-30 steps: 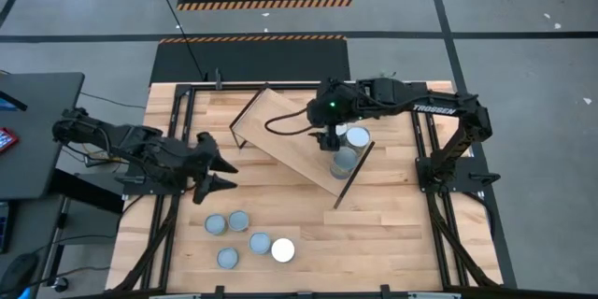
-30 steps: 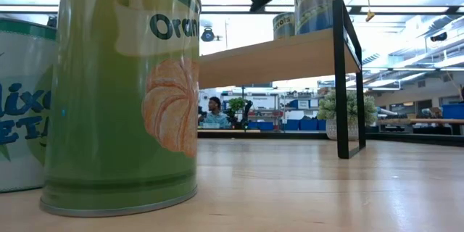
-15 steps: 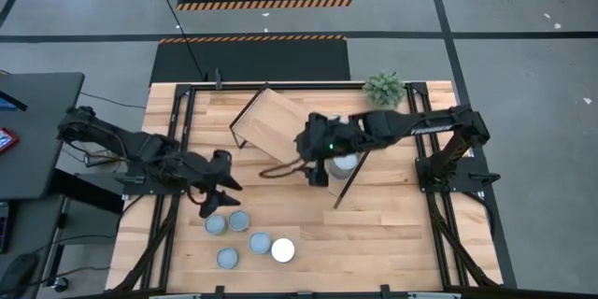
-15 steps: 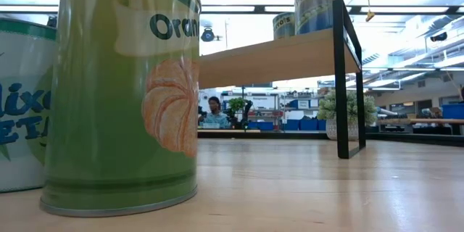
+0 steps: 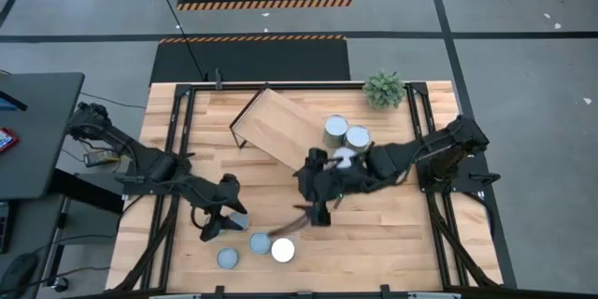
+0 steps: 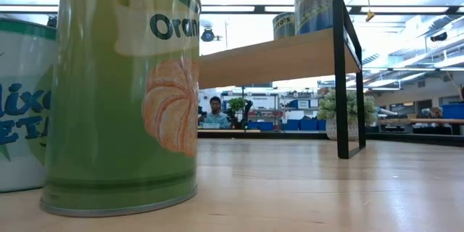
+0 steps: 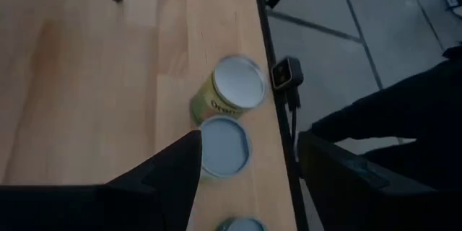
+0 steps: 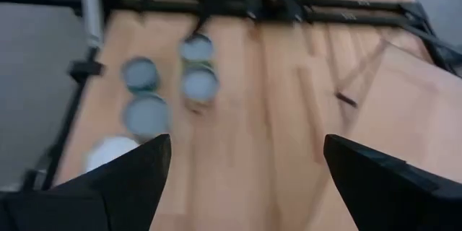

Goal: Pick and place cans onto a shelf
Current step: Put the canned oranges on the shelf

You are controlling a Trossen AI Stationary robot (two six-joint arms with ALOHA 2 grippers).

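The shelf (image 5: 280,131) stands tilted at the table's far middle, with three cans (image 5: 335,130) (image 5: 357,136) on its right end; two also show on the shelf in the low view (image 6: 317,3). Several more cans stand on their bases near the table's front left (image 5: 260,243), one of them white-topped (image 5: 282,249). My left gripper (image 5: 222,222) is open above this group; in the left wrist view (image 7: 249,141) a pale-topped can (image 7: 224,146) lies below, between its fingers. My right gripper (image 5: 313,213) is open and empty, right of the group (image 8: 245,144).
A small green plant (image 5: 384,89) stands at the far right. A black frame (image 5: 173,121) runs along the table's sides. In the low view a green can (image 6: 123,94) stands close to the camera. Bare wood lies at the near right (image 5: 392,243).
My right gripper has risen off the shelf's right end and swung toward the table's near edge and left, toward the cans on the table. My left gripper has moved toward the near edge and right, coming over those cans. The three cans on the shelf have stayed put.
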